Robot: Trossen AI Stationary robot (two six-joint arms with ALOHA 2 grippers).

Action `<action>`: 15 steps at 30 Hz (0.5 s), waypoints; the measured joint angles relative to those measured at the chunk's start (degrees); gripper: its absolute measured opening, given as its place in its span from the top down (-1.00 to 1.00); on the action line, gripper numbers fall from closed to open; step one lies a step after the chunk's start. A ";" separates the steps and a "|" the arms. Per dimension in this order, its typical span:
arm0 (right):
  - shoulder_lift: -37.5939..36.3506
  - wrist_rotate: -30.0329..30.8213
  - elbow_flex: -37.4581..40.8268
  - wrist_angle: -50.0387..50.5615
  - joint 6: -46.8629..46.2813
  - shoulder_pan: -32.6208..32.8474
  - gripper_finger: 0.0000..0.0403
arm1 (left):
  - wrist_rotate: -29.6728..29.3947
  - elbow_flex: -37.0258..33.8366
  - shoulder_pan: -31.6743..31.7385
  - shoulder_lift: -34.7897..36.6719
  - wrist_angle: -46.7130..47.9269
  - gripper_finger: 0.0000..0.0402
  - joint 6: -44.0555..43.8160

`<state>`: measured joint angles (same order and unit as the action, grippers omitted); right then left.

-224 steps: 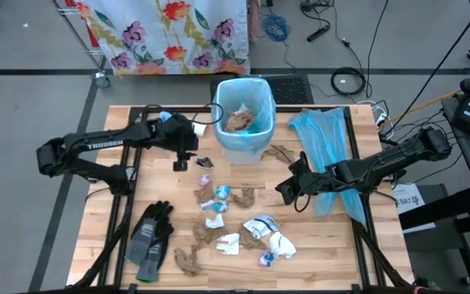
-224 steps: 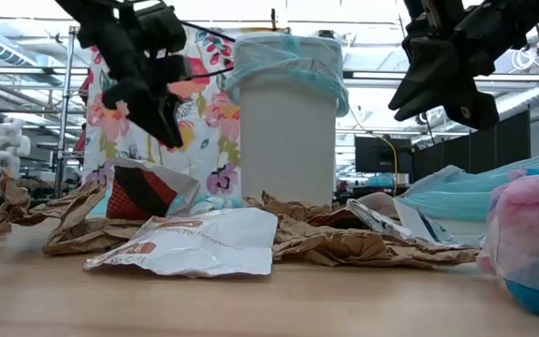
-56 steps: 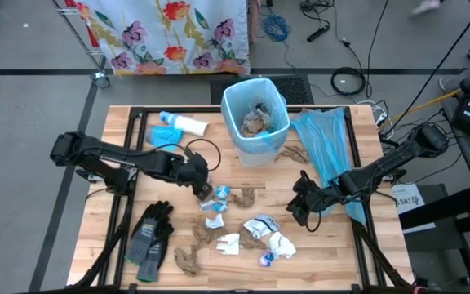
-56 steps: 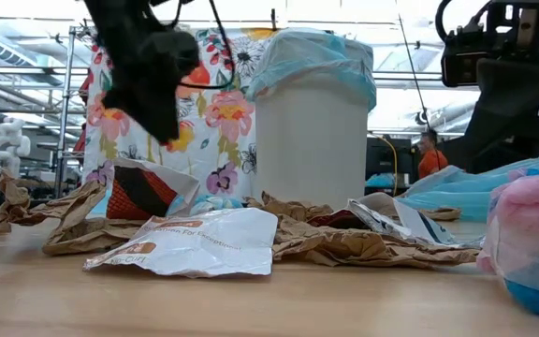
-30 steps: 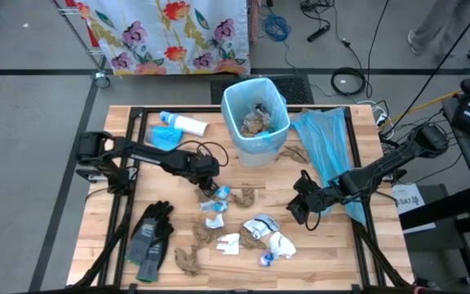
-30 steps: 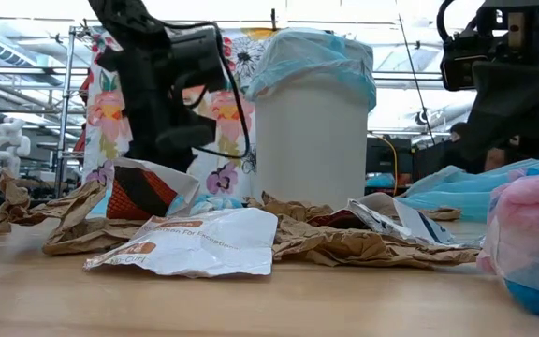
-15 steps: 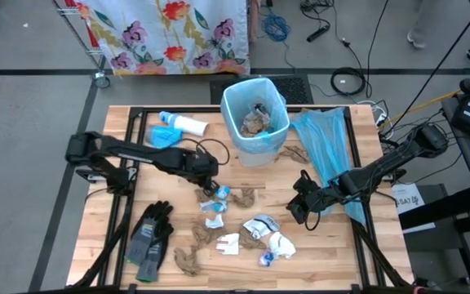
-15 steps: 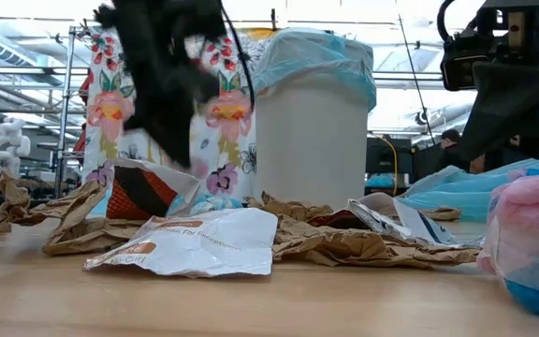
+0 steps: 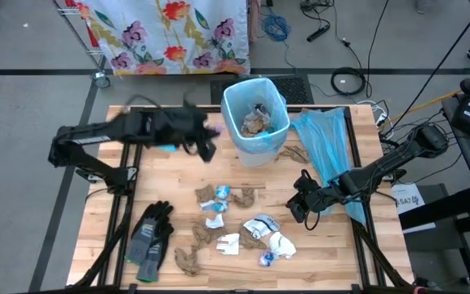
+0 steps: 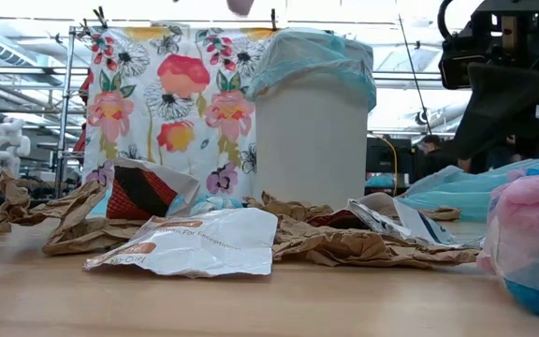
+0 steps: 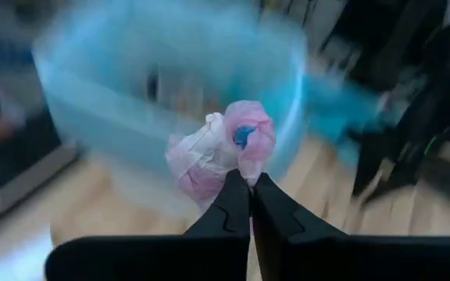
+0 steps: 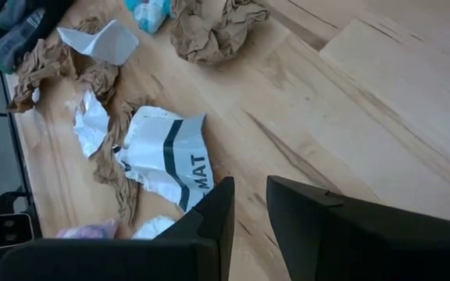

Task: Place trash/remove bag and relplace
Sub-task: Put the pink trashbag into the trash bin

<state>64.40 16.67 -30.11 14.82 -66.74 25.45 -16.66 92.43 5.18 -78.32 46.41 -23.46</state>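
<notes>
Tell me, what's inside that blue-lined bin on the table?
Looking down into the bin, crumpled brown paper and a few pale scraps lie on the blue liner. Anything buried beneath that top layer is covered.

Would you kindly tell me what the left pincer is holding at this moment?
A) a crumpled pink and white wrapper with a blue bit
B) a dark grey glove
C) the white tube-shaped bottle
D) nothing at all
A: the left wrist view shows the left pincer shut on a crumpled pink and white wrapper with a blue bit, in front of the blue-lined bin.
</notes>
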 joint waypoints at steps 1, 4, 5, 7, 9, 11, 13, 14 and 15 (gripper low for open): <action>0.00 0.00 0.00 -0.06 -0.06 0.00 0.66 | 0.02 2.51 1.10 -1.06 -0.46 0.99 1.77; 0.00 0.04 0.00 -0.09 -0.58 0.00 0.66 | 1.64 8.45 4.98 -4.85 -0.36 0.99 5.71; 0.00 0.09 -0.01 -0.05 -1.14 0.00 0.66 | 2.17 10.14 6.03 -6.29 -1.24 0.99 6.07; 0.00 0.09 0.00 -0.06 -1.71 0.00 0.66 | 3.15 12.55 8.00 -9.38 -2.18 0.99 6.39; 0.00 0.28 0.00 -0.21 -2.18 0.00 0.66 | 3.29 14.52 9.49 -12.45 -3.58 0.96 8.00; 0.00 0.32 0.00 -0.14 -2.77 0.00 0.66 | 3.35 15.54 10.56 -14.43 -6.54 0.91 10.49; 0.00 0.35 0.00 -0.17 -3.09 0.00 0.66 | 4.08 15.71 11.54 -15.83 -9.87 0.84 11.88; 0.00 0.34 0.00 -0.17 -3.10 0.00 0.66 | 5.06 15.79 11.85 -16.62 -11.42 0.80 11.97; 0.00 0.34 0.00 -0.18 -3.10 0.00 0.66 | 6.31 15.79 12.19 -17.31 -11.95 0.75 11.96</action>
<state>64.40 17.00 -30.11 14.64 -69.84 25.45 -10.35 108.22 17.37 -95.63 34.46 -11.50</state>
